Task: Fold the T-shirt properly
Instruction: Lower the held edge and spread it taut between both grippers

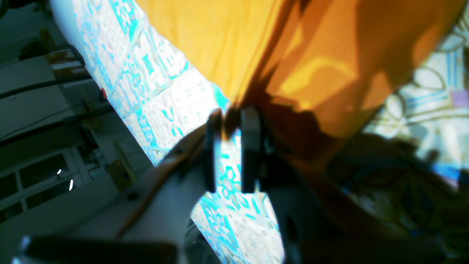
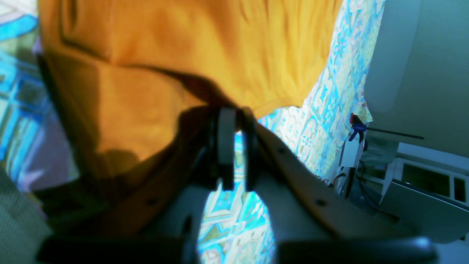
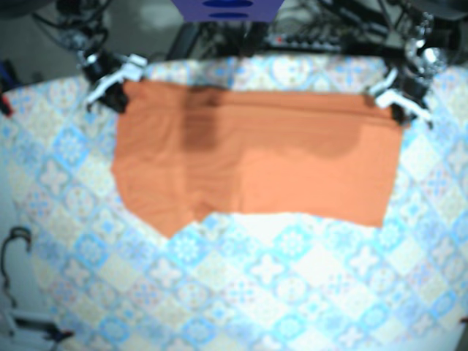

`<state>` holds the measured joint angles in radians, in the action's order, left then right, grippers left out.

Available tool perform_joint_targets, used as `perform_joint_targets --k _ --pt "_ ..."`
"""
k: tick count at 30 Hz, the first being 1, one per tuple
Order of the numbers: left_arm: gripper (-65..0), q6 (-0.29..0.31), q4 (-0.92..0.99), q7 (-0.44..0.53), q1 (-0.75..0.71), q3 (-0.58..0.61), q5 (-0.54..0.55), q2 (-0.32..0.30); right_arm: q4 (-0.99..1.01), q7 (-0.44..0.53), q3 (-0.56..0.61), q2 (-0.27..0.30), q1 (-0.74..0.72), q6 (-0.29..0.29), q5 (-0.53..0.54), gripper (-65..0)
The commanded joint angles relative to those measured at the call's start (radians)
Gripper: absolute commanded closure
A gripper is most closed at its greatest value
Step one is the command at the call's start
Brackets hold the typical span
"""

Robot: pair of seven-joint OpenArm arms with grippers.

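Observation:
The orange T-shirt [image 3: 256, 161] lies spread wide across the far half of the table, with its near edge uneven. My left gripper [image 3: 395, 102] is at the shirt's far right corner in the base view. In the left wrist view that gripper [image 1: 231, 119] is shut on a pinched corner of the T-shirt [image 1: 322, 62]. My right gripper [image 3: 110, 84] holds the far left corner. In the right wrist view the right gripper [image 2: 237, 113] has its narrow jaws closed on the hem of the T-shirt [image 2: 205, 55]. The cloth looks lifted and stretched between the two grippers.
A patterned blue and white tablecloth [image 3: 278, 285] covers the table. Cables and arm bases [image 3: 307, 33] crowd the far edge. A clamp [image 2: 357, 128] sits at the table's side. A dark cable [image 3: 11, 248] lies at the near left.

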<state>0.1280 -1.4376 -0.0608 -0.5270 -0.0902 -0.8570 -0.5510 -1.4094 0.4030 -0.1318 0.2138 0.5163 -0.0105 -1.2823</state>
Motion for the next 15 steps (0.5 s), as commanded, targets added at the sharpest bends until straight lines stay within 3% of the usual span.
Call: perform_joint_targets --k 1,5,15 --pt "-12.2 -0.021 -0.01 -0.001 0.0 -0.012 0.0 -0.021 -0.015 0.006 -0.007 0.011 0.005 0.019 0.013 -7.9" --pt "-16.1 -0.021 -0.01 -0.001 0.0 -0.012 0.0 -0.021 -0.017 0.006 -0.007 0.011 0.006 0.019 0.013 -11.3" --pt "-22.1 -0.021 -0.01 -0.003 0.0 -0.012 0.0 -0.021 -0.02 0.006 -0.007 0.011 0.006 0.019 0.013 -11.3"
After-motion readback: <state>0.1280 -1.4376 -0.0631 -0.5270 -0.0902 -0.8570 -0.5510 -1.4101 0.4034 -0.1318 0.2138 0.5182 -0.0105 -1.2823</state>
